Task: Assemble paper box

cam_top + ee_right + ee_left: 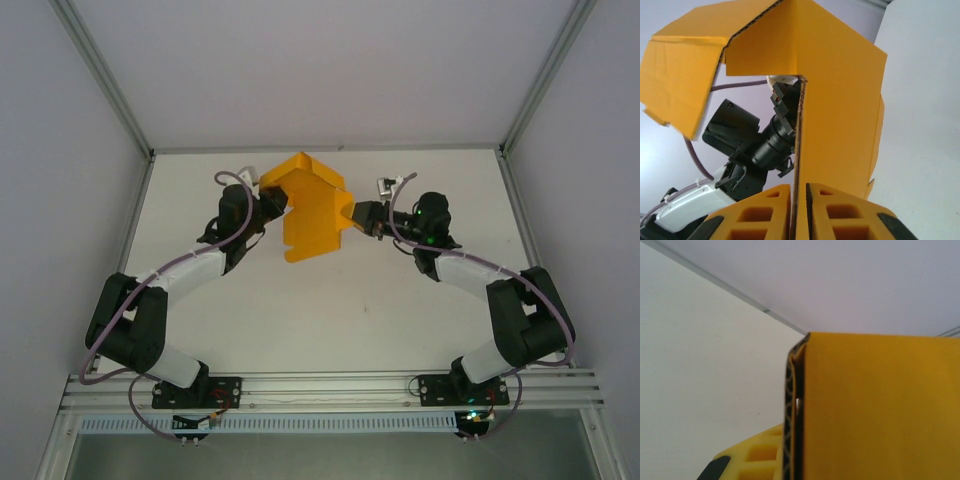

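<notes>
- top external: the paper box (312,215), a part-folded piece of orange-yellow card, is held up over the far middle of the table (330,320), near the table's far edge and clear of its surface.
- the left gripper (283,203) is met at the side of the card toward the table's left edge, and the right gripper (352,215) at the side toward the table's right edge. the card is bridged between them.
- left wrist: one finger (757,460) is laid against the corrugated edge of a broad panel of the box. the second finger is hidden behind that panel, so a pinch on the card is judged here, not fully seen.
- right wrist: a card edge is between the two fingers (760,212), which are slightly apart. above them one panel is raised upright and another is bent over like a roof.
- the step in hand is judged to be the folding of panels along their creases into walls.
- it is best done with one pinch used as a fixed anchor while the other is swung in an arc about the crease, not pulled straight, so that the thin card is not torn or buckled.
- the grips are best placed close to the crease, and the work is best lowered onto the table if a panel is to be pressed square.
</notes>
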Tool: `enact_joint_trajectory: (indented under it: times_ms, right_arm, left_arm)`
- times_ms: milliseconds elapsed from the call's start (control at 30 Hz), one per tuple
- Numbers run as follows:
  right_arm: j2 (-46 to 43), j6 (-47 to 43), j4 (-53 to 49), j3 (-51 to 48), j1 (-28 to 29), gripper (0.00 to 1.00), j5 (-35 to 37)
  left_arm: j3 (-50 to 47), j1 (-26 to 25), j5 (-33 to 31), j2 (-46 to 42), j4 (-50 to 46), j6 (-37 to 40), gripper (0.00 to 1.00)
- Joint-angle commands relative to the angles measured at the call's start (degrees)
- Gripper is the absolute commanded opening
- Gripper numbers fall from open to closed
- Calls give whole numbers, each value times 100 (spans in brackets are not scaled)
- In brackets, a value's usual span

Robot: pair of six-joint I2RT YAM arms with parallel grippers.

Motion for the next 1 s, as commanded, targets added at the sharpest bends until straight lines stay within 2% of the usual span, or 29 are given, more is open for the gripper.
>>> enact_joint_trajectory:
  times_ms: [0, 67, 100, 167, 233, 267, 300, 333, 400, 467, 600, 733, 967]
  right_arm:
    - [-247, -384, -355, -176, -246, 31, -424]
    - [-630, -1125, -1718, -196, -468, 46, -293]
    - [-864, -1564, -2057, -173, -550, 53, -129]
    - [-1415, -2970, -3791, 62, -600, 72, 347]
    - [-1859, -4111, -5332, 341, -596, 89, 1276]
    - [-2010, -4432, -5789, 428, -603, 99, 1762]
    - [-2131, -4652, -6098, 494, -607, 100, 2170]
    - [-2192, -4843, -6311, 571, -611, 100, 2492]
    - [-2146, -5199, -6519, 750, -604, 100, 2610]
    - [-1972, -5817, -6699, 996, -594, 100, 2213]
    - [-1481, -6887, -6787, 1341, -418, 100, 1917]
    - [-952, -7635, -6911, 1733, -119, 89, 1520]
    - [-208, -7963, -6903, 2246, 165, 71, 1274]
  left_arm:
    - [94, 11, 248, -108, -414, 504, 0]
    - [142, 14, 220, -189, -1062, 946, 0]
    - [121, 14, 187, -237, -1284, 1095, 0]
    - [-3, 19, 148, -325, -1561, 1281, 0]
    - [-103, 26, 258, -401, -1696, 1421, 0]
    - [-133, 19, 325, -419, -1753, 1479, 0]
    - [-141, 18, 404, -432, -1815, 1555, 0]
    - [-122, 25, 525, -431, -1904, 1658, 0]
    - [-51, 26, 675, -387, -2073, 1780, 0]
    - [61, 14, 767, -306, -2263, 1895, 0]
    - [241, 10, 808, -102, -2447, 1975, 0]
    - [387, -10, 849, 106, -2525, 1977, 0]
    - [595, -146, 668, 304, -2712, 2066, 0]
